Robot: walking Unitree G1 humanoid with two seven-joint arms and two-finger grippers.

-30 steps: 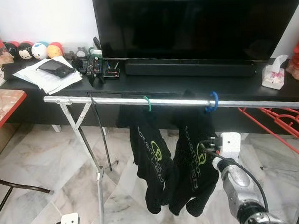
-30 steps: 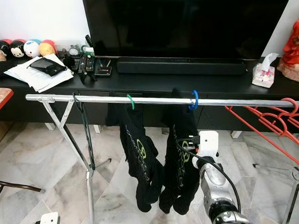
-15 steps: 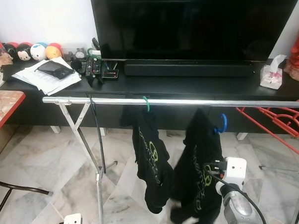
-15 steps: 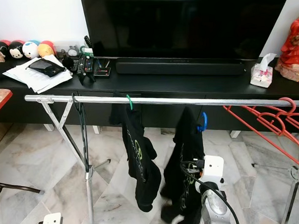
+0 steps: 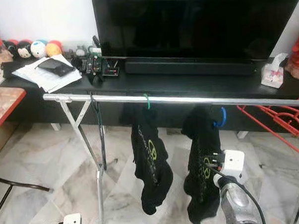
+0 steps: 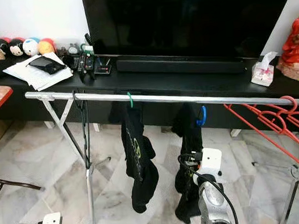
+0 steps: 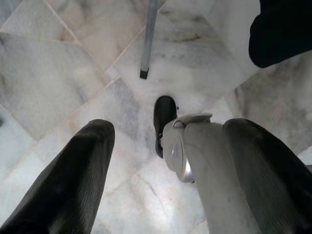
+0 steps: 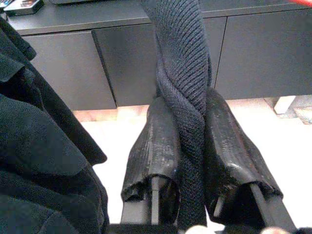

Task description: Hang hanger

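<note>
Silver clothes rail running across in front of a long black TV console; big dark television and a soundbar on top; green hanger hooked over the rail with a black garment dangling from it; just to its right, blue hanger sitting below the rail, hook not over the bar, carrying a second black garment with green print; right gripper down low in front of that second garment, arm coming up from the bottom of the head views; seen from the right wrist, both black fingers pressed tight on a twisted strand of dark ribbed fabric, so clamped on the garment hanging from the blue hanger; red hangers bunched at the rail's right end; tissue box on the console's right side; papers with a dark wallet on top, remotes and a row of round plush toys at the left; left gripper hanging low over pale marble floor, its two dark fingers spread well apart with nothing between them; foot of the rail's stand planted on the tiles beyond it
</note>
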